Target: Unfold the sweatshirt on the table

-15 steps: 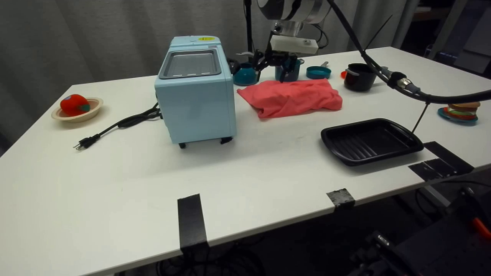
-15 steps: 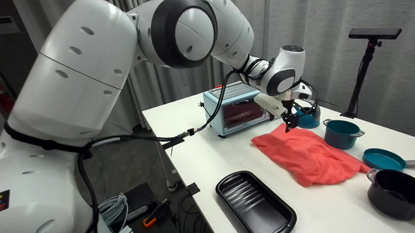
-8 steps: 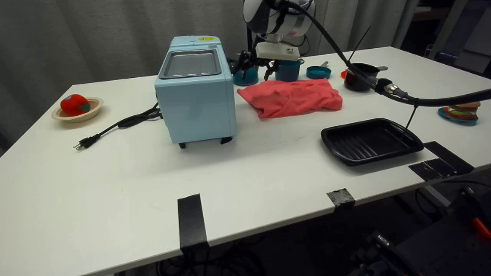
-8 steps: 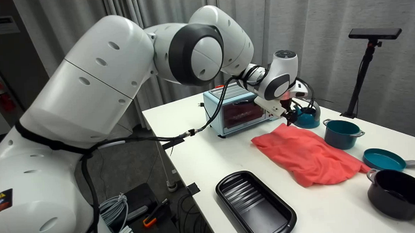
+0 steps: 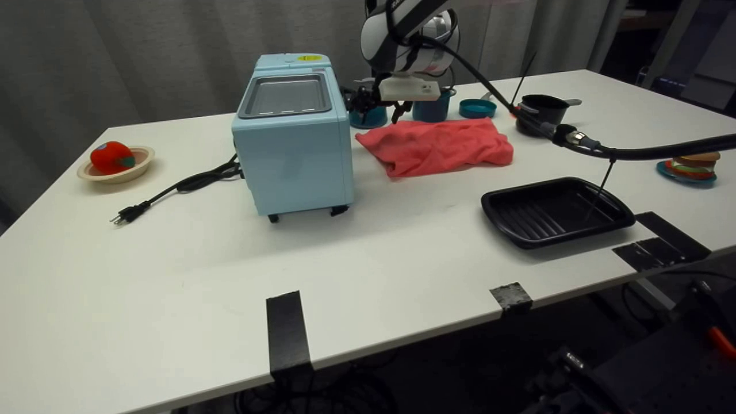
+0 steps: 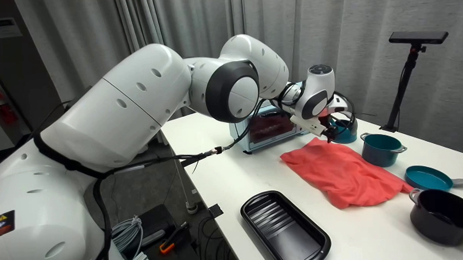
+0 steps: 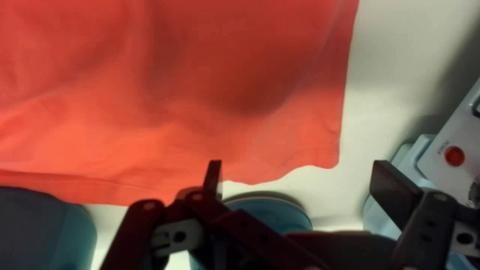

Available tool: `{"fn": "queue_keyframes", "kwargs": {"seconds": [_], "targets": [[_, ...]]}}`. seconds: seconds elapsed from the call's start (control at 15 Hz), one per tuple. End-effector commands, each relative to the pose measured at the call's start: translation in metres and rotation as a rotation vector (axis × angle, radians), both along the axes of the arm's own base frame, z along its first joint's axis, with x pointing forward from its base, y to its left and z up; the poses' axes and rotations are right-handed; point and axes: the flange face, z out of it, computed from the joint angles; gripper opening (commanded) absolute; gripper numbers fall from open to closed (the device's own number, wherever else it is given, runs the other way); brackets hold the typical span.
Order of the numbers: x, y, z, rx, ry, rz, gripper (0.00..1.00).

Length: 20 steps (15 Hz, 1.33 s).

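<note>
Fingers (image 7: 395, 191) spread wide on the gripper (image 7: 298, 165), nothing held between them. Table (image 5: 218, 299): white, black tape strips (image 5: 287, 333) on its edge. Arm (image 6: 136, 95) stretched out low over it. Sweatshirt (image 6: 341, 174): coral-red, wrinkled, lying on the table. Fingers are over its corner at the toaster oven (image 5: 296, 155) end; in the wrist view one tip overlaps the cloth's edge, the other is off it. Contact: can't tell. Oven is light blue, near that corner, strip of tabletop showing between. Black roasting tray (image 6: 287, 233): near the table edge, apart from the sweatshirt. Black pot (image 6: 441, 228): near the sweatshirt's other end. Teal pot (image 6: 377, 155): just beside the sweatshirt's long side. Teal skillet (image 6: 429, 177): between the two pots. Teal kettle (image 7: 270, 210): between teal pot and oven. Pale bowl (image 5: 118, 177) with a red tomato-like item (image 5: 111, 155) in it: other side of the oven from the sweatshirt, in an exterior view. Burger (image 5: 696, 161) on a teal plate (image 5: 687, 178): well apart from the sweatshirt.
</note>
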Motion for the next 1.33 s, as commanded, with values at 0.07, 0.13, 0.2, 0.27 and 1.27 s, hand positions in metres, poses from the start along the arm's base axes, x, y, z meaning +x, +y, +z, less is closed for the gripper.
{"fn": "queue_keyframes", "kwargs": {"seconds": [0.07, 0.13, 0.2, 0.27, 1.27], "targets": [[0.018, -0.008, -0.015, -0.040, -0.024, -0.016, 0.96], [0.019, -0.010, -0.017, -0.040, -0.026, -0.023, 0.83], [0.021, -0.012, -0.018, -0.039, -0.030, -0.027, 0.72], [0.022, -0.012, -0.019, -0.042, -0.033, -0.029, 0.69], [0.024, -0.016, -0.034, -0.049, 0.047, -0.079, 0.44]]}}
